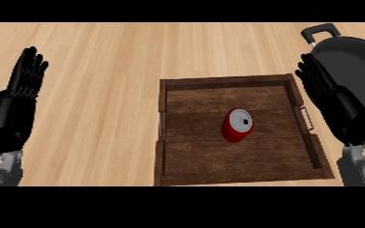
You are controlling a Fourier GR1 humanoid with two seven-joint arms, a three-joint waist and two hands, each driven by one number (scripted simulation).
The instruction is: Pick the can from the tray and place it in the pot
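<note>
Evidently, nothing had yet been grasped: the red can [237, 125] stood near the middle of the wooden tray [178, 166], lower centre of the frame. The right hand [329, 99] and left hand [21, 94] were held with fingers straight and together. A reach leftward was judged necessary before carrying to the pot [342, 53], upper right.

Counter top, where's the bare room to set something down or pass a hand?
Bare wood runs between the left hand and the tray, and along the far side beyond the tray. It is crowded on the right, where the right hand sits between tray and pot. The can stands mid-tray.
</note>
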